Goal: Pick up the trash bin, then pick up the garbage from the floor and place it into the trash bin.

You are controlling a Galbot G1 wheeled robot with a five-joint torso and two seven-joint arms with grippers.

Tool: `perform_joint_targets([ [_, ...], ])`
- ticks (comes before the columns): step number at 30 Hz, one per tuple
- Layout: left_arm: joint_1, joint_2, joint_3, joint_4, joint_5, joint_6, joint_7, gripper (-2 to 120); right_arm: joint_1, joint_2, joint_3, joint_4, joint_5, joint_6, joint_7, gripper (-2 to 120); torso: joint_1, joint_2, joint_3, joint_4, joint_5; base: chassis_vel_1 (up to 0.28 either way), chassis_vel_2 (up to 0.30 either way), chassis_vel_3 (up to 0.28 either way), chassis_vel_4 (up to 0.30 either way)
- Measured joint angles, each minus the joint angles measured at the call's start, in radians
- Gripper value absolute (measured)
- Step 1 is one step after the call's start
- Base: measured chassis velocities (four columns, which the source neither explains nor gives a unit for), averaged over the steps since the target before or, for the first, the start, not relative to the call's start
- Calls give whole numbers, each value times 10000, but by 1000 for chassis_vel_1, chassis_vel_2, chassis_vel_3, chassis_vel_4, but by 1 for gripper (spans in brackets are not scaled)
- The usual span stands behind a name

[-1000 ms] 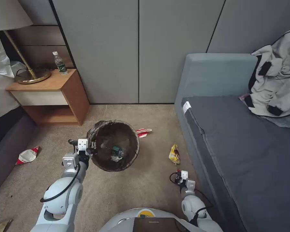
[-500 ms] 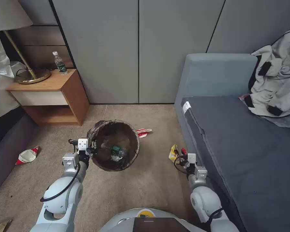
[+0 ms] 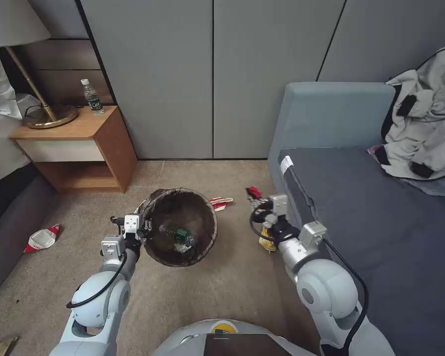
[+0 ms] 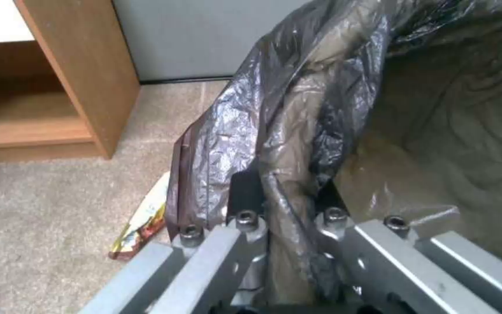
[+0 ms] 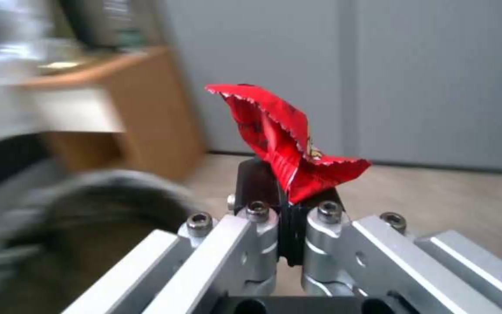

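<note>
Right gripper (image 5: 289,196) is pinched shut on a red wrapper (image 5: 283,135), judged light, crinkly and slippery; the bin (image 3: 180,227) is clamped at its bagged rim by the left gripper (image 4: 283,200).

In the right wrist view the trash bin (image 5: 71,209) at 8 o'clock is a motion-blurred dark mass, and the nightstand (image 5: 123,109) behind it is smeared too. The red wrapper (image 5: 286,135) has its lower end hidden between the right hand's (image 5: 290,196) fingers. In the head view that arm covers part of the yellow snack wrapper (image 3: 267,245). The left hand (image 4: 289,196) hides the bin rim under crinkled bag; a wrapper (image 4: 144,218) is half covered by the bag.
</note>
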Motion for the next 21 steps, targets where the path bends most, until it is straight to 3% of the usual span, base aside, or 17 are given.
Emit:
perform_joint_targets([
  [4, -136, 11, 154, 85, 71, 59, 3, 3, 424, -85, -742, 47, -63, -227, -895, 0, 0, 0, 0, -6, 1, 0, 0, 0, 0],
  [17, -164, -23, 446, 45, 109, 241, -66, 3, 1171, -181, -2503, -998, -305, -347, -872, 0, 0, 0, 0, -2, 1, 0, 0, 0, 0],
  [21, -164, -53, 514, -26, 114, 290, -108, 3, 1427, -173, -3023, -1275, -629, -409, -308, 13, 0, 0, 0, -3, 1, 0, 0, 0, 0],
])
